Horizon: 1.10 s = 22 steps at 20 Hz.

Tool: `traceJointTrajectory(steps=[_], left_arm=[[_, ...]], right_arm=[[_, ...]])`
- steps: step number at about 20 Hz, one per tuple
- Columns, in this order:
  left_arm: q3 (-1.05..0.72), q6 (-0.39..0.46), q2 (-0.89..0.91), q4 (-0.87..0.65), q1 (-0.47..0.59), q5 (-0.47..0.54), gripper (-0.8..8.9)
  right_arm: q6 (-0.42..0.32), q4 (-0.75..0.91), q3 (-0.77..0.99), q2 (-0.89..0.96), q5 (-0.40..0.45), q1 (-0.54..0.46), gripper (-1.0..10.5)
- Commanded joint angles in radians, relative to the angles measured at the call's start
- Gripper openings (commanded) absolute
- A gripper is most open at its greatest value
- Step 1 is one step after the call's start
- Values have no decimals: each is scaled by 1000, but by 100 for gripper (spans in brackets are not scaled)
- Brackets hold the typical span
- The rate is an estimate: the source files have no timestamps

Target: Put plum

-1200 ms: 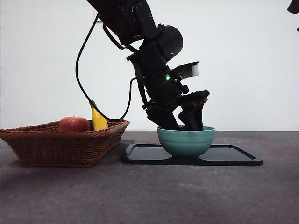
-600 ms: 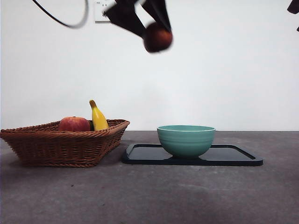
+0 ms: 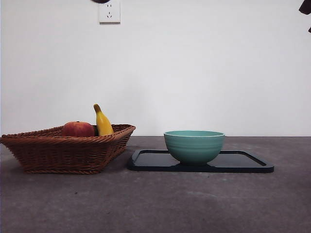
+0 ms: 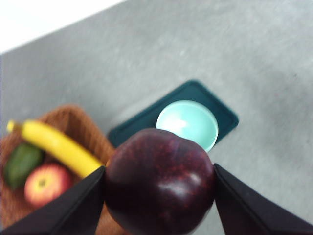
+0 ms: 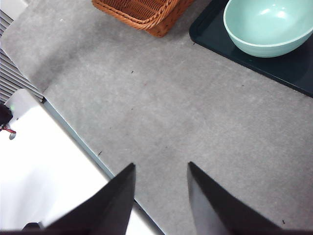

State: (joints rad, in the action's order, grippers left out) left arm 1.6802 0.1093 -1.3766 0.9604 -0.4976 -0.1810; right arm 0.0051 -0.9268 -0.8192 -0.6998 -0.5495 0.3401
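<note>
The plum, dark maroon and glossy, sits clamped between the two black jaws of my left gripper, high above the table. Far below it in the left wrist view are the teal bowl on its dark tray and the wicker basket. In the front view only the plum's dark underside shows, at the top edge left of centre, and the bowl shows nothing above its rim. My right gripper hangs open over bare table near the table's edge, holding nothing.
The basket at the left holds a banana, a red-orange fruit and a green item. The tray lies right of the basket. A black arm tip shows at the top right corner.
The left gripper rose from inside the bowl with the plum in its jaws and climbed up and left, almost out of the front view. Basket, bowl and tray stayed put.
</note>
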Motion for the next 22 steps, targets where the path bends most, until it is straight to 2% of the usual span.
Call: traceJointTrajectory(steps=[1,5,12,14,22], left_arm=[[-100,-12,41,-39,19,1,279],[-349,-18,116,-220,79,4,279],[-661,20,82,-554,182,63,278],[-705,34,53,-629,200,63,278],[-713,60,-188,-753,219,63,277]], right_arm=[[-15,7,-9,-4,0,5,171],[-16,7,-9,-4,0,5,171],[-16,8,-9,-4,0,5,171],[-16,13,-9,-4,0,5,171],[-13,13,-9,-4,0,5,171]])
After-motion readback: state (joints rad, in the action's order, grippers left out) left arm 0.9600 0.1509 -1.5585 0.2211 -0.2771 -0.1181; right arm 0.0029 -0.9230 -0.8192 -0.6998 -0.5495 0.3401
